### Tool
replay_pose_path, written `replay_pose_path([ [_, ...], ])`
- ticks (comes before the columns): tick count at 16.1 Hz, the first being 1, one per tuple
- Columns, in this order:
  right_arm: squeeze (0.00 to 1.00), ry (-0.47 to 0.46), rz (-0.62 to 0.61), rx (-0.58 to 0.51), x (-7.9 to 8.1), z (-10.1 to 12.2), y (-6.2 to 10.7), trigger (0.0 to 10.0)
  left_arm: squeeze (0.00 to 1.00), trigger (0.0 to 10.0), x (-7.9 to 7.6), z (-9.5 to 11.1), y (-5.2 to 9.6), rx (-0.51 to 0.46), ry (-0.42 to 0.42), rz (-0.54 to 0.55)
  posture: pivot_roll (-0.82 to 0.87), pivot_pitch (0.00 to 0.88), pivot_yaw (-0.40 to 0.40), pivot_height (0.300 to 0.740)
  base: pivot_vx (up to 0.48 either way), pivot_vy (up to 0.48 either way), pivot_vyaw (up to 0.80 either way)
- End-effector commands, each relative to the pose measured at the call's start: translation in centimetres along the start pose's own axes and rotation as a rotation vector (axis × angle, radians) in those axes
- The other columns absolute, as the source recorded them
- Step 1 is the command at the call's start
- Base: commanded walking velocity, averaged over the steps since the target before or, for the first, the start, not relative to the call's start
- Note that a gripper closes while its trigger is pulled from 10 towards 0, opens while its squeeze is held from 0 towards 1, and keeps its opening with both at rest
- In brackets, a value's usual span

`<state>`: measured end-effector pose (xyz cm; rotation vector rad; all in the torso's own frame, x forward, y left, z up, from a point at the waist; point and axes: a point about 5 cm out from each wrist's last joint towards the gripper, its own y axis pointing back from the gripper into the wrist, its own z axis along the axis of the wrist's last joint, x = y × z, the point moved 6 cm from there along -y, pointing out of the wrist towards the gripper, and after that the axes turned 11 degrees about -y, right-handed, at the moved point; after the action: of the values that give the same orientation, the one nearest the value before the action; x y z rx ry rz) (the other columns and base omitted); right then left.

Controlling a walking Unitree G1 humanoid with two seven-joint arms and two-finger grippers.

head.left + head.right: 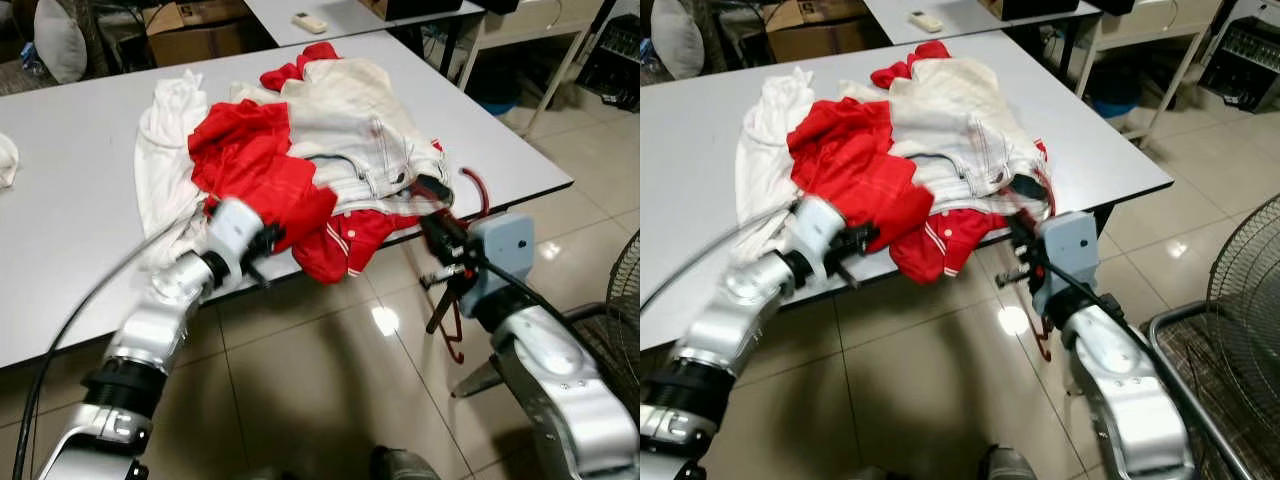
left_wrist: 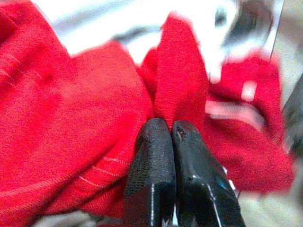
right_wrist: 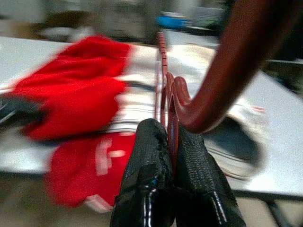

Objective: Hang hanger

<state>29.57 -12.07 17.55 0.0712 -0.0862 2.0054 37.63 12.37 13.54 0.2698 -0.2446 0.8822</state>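
A dark red hanger (image 1: 481,188) is held at the table's front right edge, its hook curving up beside the clothes and its body hanging below the tabletop. My right gripper (image 1: 435,205) is shut on it; the right wrist view shows the fingers (image 3: 151,156) pinching the hanger's neck (image 3: 236,61). A pile of clothes lies on the white table (image 1: 80,200), with a red garment (image 1: 250,160) on top of white jeans (image 1: 350,130). My left gripper (image 1: 268,242) is at the pile's front edge, shut on a fold of the red garment (image 2: 180,80).
A floor fan's (image 1: 620,300) wire guard stands close to my right arm. Behind the table is a second table with a remote (image 1: 308,22) on it and a cardboard box (image 1: 190,30). Shiny tiled floor lies in front of the table.
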Motion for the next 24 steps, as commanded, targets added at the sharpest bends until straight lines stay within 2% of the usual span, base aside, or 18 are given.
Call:
replay_pose_path([
  [1, 0.00, -0.028, 0.089, -0.030, 0.8, 1.0, 0.8, 10.0, 0.00, 0.0, 1.4, 3.8, 0.4, -0.124, 0.094, -0.010, -0.11, 0.083, 0.090, 0.740, 0.000, 0.000, 0.00],
  [3, 0.00, -0.050, 0.134, -0.050, 0.7, 1.6, 1.6, 10.0, 0.00, 0.0, 2.7, 7.1, 0.9, -0.239, 0.170, -0.018, -0.10, 0.089, 0.091, 0.740, 0.000, 0.000, 0.00],
  [5, 0.00, -0.082, 0.181, -0.078, 0.1, 2.7, 2.6, 10.0, 0.00, 0.0, 6.3, 13.0, 2.6, -0.475, 0.362, 0.031, -0.10, 0.090, 0.095, 0.740, 0.000, 0.000, 0.00],
  [6, 0.00, -0.091, 0.200, -0.089, 0.1, 3.0, 2.9, 10.0, 0.00, 0.0, 8.1, 14.9, 3.5, -0.577, 0.467, 0.073, -0.10, 0.092, 0.097, 0.740, 0.000, 0.000, 0.00],
  [7, 0.00, -0.097, 0.214, -0.094, 0.1, 3.2, 3.0, 10.0, 0.00, 0.0, 9.1, 16.0, 4.1, -0.645, 0.540, 0.095, -0.10, 0.092, 0.097, 0.740, 0.000, 0.000, 0.00],
  [9, 0.00, -0.110, 0.244, -0.091, 0.4, 3.2, 3.1, 10.0, 0.00, 0.0, 8.9, 16.5, 4.3, -0.657, 0.574, 0.078, -0.10, 0.092, 0.097, 0.740, 0.000, 0.000, 0.00],
  [11, 0.00, -0.133, 0.283, -0.091, 1.3, 3.2, 3.1, 10.0, 0.00, 0.0, 8.0, 15.7, 3.9, -0.583, 0.537, 0.058, -0.10, 0.093, 0.097, 0.740, 0.000, 0.000, 0.00],
  [14, 0.00, -0.153, 0.343, -0.059, 2.2, 2.9, 3.3, 10.0, 0.00, 0.0, 7.3, 15.3, 3.6, -0.534, 0.509, 0.042, -0.10, 0.094, 0.094, 0.740, 0.000, 0.000, 0.00],
  [17, 0.00, -0.159, 0.389, 0.008, 2.9, 1.9, 3.8, 10.0, 0.00, 0.0, 6.5, 14.5, 3.9, -0.466, 0.413, 0.029, -0.10, 0.097, 0.093, 0.740, 0.000, 0.000, 0.00],
  [18, 0.00, -0.158, 0.390, 0.044, 2.9, 1.4, 4.0, 10.0, 0.00, 0.0, 6.3, 14.6, 4.4, -0.479, 0.375, 0.019, -0.10, 0.099, 0.093, 0.740, 0.000, 0.000, 0.00],
  [19, 0.00, -0.140, 0.373, 0.124, 2.7, 0.0, 4.0, 10.0, 0.00, 0.0, 6.0, 15.6, 5.3, -0.541, 0.366, -0.014, -0.10, 0.100, 0.091, 0.740, 0.000, 0.000, 0.00],
  [20, 0.00, -0.139, 0.366, 0.143, 2.6, -0.4, 3.9, 10.0, 0.00, 0.0, 5.9, 16.9, 6.4, -0.623, 0.376, -0.043, -0.09, 0.099, 0.090, 0.740, 0.000, 0.000, 0.00],
  [21, 0.00, -0.144, 0.342, 0.152, 2.4, -0.8, 3.5, 10.0, 0.00, 0.0, 8.5, 16.9, 6.5, -0.602, 0.338, 0.135, -0.09, 0.098, 0.085, 0.740, 0.000, 0.000, 0.00],
  [22, 0.00, -0.145, 0.343, 0.157, 2.5, -0.9, 3.3, 10.0, 0.00, 0.0, 9.7, 16.4, 6.1, -0.534, 0.249, 0.225, -0.08, 0.095, 0.085, 0.740, 0.000, 0.000, 0.00],
  [24, 0.00, -0.140, 0.358, 0.172, 2.8, -1.1, 3.0, 10.0, 0.00, 0.0, 9.7, 16.8, 5.6, -0.519, 0.162, 0.245, -0.08, 0.093, 0.088, 0.740, 0.000, 0.000, 0.00],
])
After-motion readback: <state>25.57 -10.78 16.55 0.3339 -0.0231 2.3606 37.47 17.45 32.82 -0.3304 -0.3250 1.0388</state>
